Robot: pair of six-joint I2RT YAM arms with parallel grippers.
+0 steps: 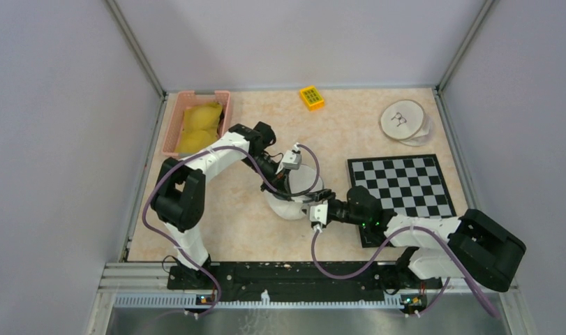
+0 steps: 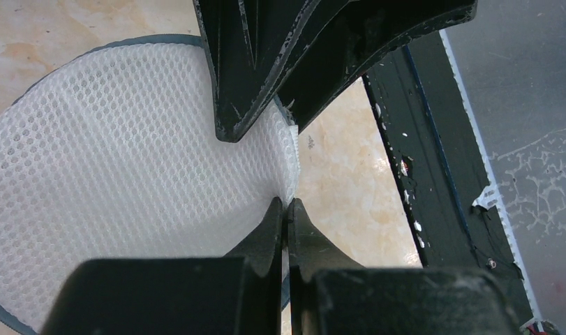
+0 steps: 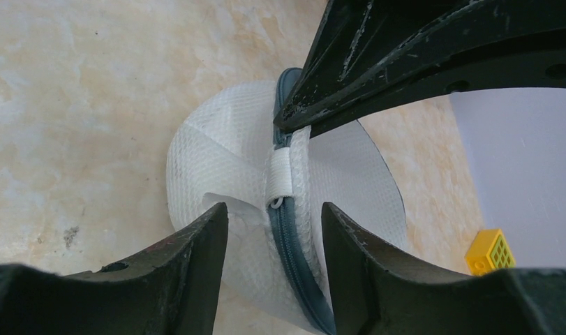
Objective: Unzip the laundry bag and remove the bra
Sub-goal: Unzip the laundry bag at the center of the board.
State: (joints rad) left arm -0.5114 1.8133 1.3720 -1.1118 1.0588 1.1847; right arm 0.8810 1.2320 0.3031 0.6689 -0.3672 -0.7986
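Mid-bench, left gripper (image 2: 287, 208) pinches laundry bag (image 2: 112, 174) rim; right gripper (image 3: 274, 218) gapes astride zipper (image 3: 288, 241), which runs lengthwise between its fingers.

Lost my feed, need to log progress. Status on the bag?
Left gripper shut on bag rim. Right gripper open, straddling zipper. Zipper looks closed; nothing blocking.

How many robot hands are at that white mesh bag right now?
2. The left hand is shut, pinching the edge of the mesh bag. The right hand is open, straddling the zipper. None seems hidden.
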